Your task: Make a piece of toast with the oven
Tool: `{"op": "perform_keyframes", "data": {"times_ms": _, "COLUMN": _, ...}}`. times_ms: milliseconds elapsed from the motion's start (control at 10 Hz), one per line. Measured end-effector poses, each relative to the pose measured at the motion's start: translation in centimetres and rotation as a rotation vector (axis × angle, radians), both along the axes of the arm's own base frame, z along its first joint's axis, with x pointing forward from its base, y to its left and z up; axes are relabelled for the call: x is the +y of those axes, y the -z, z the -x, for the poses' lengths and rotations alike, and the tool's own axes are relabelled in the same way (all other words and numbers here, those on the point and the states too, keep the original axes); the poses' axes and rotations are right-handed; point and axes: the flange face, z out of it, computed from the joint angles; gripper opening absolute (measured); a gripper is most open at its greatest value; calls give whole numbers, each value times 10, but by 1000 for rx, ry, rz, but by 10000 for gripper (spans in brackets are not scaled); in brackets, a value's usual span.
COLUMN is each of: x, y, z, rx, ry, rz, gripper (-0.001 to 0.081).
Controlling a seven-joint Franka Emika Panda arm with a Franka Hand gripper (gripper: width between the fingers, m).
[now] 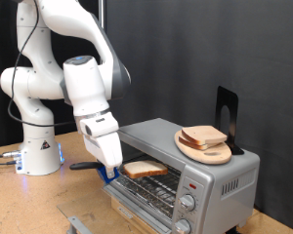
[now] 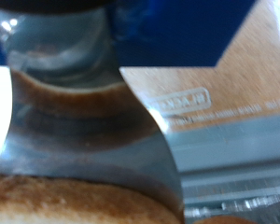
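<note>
Toast (image 1: 145,169): single slice, lying flat on a spatula's blade, over the oven's pulled-out rack (image 1: 146,190), centre-lower frame in ext. view; in wrist view its browned crust (image 2: 75,198) is filling the bottom edge.
Oven (image 1: 210,180): silver box at lower right of ext. view, door down, knobs (image 1: 189,204) facing the bottom left.
Gripper (image 1: 108,174): hanging at the slice's left edge in ext. view, fingers pointing down, just beside or touching the crust; can't tell which; holding the spatula, but can't tell how far jaws are spread or closed.
Handling (est.): light, semi-stiff, crumbly, dents w/ hard squeeze; best hold is by the crust edge nearest the fingers.
Other: stacked slices on wooden plate (image 1: 204,148) sitting on oven top, upper right; black stand (image 1: 226,117) behind it.
</note>
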Motion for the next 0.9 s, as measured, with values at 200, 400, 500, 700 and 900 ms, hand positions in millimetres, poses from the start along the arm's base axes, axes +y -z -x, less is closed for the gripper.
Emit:
{"op": "perform_keyframes", "data": {"times_ms": 200, "x": 13, "y": 5, "z": 5, "rx": -100, "ry": -137, "rz": 54, "gripper": 393}}
{"op": "perform_keyframes", "data": {"times_ms": 400, "x": 27, "y": 3, "z": 8, "rx": -153, "ry": -296, "rz": 68, "gripper": 393}}
{"op": "perform_keyframes", "data": {"times_ms": 500, "x": 32, "y": 1, "z": 9, "rx": -162, "ry": -330, "rz": 73, "gripper": 393}}
{"op": "perform_keyframes", "data": {"times_ms": 700, "x": 40, "y": -1, "z": 8, "rx": -158, "ry": -341, "rz": 86, "gripper": 393}}
{"op": "perform_keyframes", "data": {"times_ms": 900, "x": 47, "y": -2, "z": 7, "rx": -139, "ry": -332, "rz": 127, "gripper": 393}}
